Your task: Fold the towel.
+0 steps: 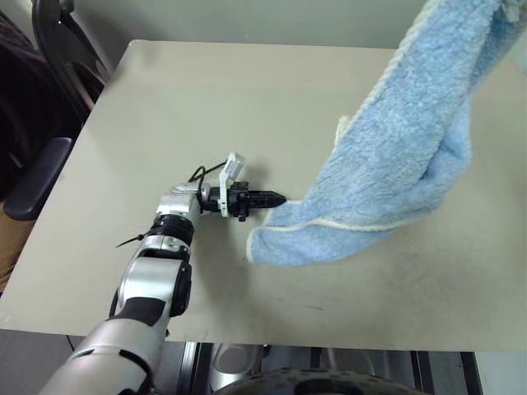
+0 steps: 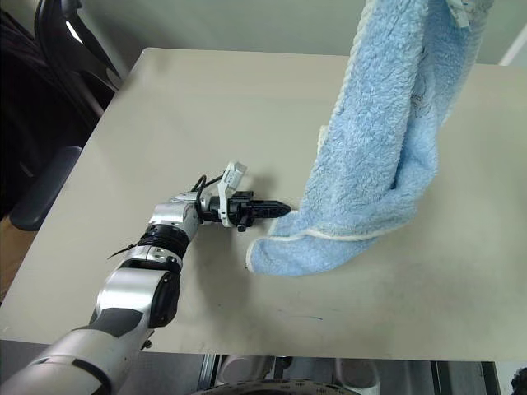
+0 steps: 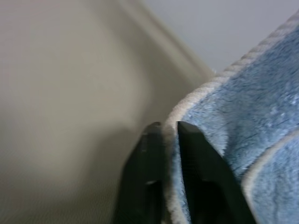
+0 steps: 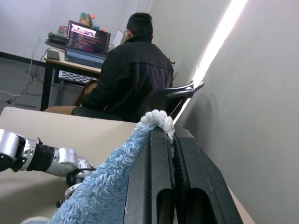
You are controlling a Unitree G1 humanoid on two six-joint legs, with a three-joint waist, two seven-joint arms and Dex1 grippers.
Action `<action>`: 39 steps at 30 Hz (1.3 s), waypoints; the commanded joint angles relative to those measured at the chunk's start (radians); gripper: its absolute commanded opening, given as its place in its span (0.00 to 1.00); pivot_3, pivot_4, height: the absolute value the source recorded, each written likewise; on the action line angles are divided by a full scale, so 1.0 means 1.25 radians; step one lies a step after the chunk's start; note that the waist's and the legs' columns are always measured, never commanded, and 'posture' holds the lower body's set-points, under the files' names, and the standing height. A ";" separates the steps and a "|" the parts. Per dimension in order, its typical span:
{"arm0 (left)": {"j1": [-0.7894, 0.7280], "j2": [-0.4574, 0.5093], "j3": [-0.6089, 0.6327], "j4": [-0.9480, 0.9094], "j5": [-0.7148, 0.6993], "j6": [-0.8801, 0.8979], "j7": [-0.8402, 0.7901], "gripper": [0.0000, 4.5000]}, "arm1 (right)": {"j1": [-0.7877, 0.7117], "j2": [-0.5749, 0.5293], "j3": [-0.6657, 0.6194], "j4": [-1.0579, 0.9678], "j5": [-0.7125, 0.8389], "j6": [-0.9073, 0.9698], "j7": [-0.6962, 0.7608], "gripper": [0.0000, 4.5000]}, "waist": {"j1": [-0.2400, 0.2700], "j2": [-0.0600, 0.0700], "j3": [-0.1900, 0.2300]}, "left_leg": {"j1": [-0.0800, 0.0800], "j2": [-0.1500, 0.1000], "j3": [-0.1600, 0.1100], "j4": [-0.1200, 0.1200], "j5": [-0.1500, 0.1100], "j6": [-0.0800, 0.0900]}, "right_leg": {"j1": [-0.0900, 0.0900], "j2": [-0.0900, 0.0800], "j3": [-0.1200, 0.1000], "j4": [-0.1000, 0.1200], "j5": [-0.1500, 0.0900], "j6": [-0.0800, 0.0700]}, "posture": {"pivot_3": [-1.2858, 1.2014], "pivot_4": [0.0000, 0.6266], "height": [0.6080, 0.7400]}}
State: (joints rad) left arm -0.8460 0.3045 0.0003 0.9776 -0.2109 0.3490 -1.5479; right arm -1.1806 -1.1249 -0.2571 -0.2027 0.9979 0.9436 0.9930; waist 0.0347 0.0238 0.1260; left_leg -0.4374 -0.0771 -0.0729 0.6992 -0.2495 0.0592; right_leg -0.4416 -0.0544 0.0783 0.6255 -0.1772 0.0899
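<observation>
The light blue towel (image 1: 395, 164) hangs down from the upper right, and its lower end lies bunched on the beige table (image 1: 189, 107). Its white corded edging curves along that lower end. My left gripper (image 1: 280, 198) lies low over the table, pointing at the towel's near corner. In the left wrist view its black fingers (image 3: 152, 154) are shut on the corded edge of the towel (image 3: 243, 130). My right gripper (image 4: 169, 133) is raised high and shut on a tuft of the towel's upper end (image 4: 156, 119).
A black office chair (image 1: 49, 49) stands off the table's left side. In the right wrist view a person (image 4: 128, 70) sits with their back turned at a desk with a laptop (image 4: 86, 39). The table's front edge (image 1: 247, 336) runs close below my left arm.
</observation>
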 commanded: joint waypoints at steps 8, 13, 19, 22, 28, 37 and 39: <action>-0.026 0.035 0.063 0.011 -0.064 0.048 0.007 0.01 | 0.011 -0.012 -0.034 -0.010 -0.004 -0.022 -0.001 0.00 | -0.007 0.000 0.000 | 0.000 0.000 0.000 0.000 0.000 0.000 | -0.001 0.000 0.000 0.000 0.000 0.000 | 0.52 0.24 0.95; -0.054 0.067 0.116 0.030 -0.095 0.061 0.035 0.01 | 0.013 -0.006 -0.033 -0.004 -0.010 -0.033 -0.011 0.00 | -0.007 0.000 0.000 | -0.001 0.000 0.000 0.000 0.000 0.000 | -0.001 0.000 0.000 0.000 0.000 0.000 | 0.52 0.24 0.95; -0.049 0.120 0.139 0.001 -0.113 0.080 0.043 0.01 | 0.016 0.000 -0.025 0.005 -0.029 -0.048 -0.021 0.00 | -0.008 0.000 0.001 | -0.002 0.000 0.000 0.000 0.000 0.000 | -0.002 0.000 0.000 0.000 0.000 0.000 | 0.52 0.24 0.95; -0.041 0.155 0.160 -0.016 -0.125 0.075 0.060 0.01 | 0.051 0.000 -0.036 0.009 -0.050 -0.056 -0.033 0.00 | -0.008 0.000 0.001 | -0.002 0.000 0.000 0.000 0.000 0.000 | -0.002 0.000 0.000 0.000 0.000 0.000 | 0.52 0.24 0.95; -0.101 0.210 0.234 0.023 -0.147 0.009 0.170 0.01 | 0.188 -0.002 -0.066 0.004 -0.102 -0.088 -0.044 0.00 | -0.007 -0.001 0.002 | -0.002 0.000 0.000 0.000 0.000 0.000 | -0.002 0.000 0.000 0.000 0.000 0.000 | 0.52 0.24 0.95; -0.270 0.242 0.300 0.173 -0.122 -0.190 0.358 0.01 | 0.322 0.042 -0.008 0.099 -0.276 -0.235 -0.048 0.00 | -0.009 -0.002 0.002 | -0.003 0.000 0.000 0.000 0.000 -0.001 | -0.003 0.000 0.000 0.000 0.001 0.000 | 0.52 0.24 0.95; -0.299 0.243 0.294 0.202 -0.102 -0.235 0.402 0.01 | 0.320 0.066 0.018 0.150 -0.331 -0.285 -0.063 0.00 | -0.010 -0.002 0.002 | -0.003 0.000 0.000 0.000 0.000 -0.001 | -0.003 0.001 0.000 -0.001 0.001 0.000 | 0.52 0.24 0.95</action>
State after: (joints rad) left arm -1.1823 0.5944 0.3553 1.2229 -0.3534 0.1128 -1.0857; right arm -0.7744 -1.0462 -0.2389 -0.0427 0.6340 0.6455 0.9364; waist 0.0217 0.0213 0.1288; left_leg -0.4409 -0.0765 -0.0734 0.6993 -0.2491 0.0587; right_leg -0.4450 -0.0538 0.0781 0.6246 -0.1757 0.0903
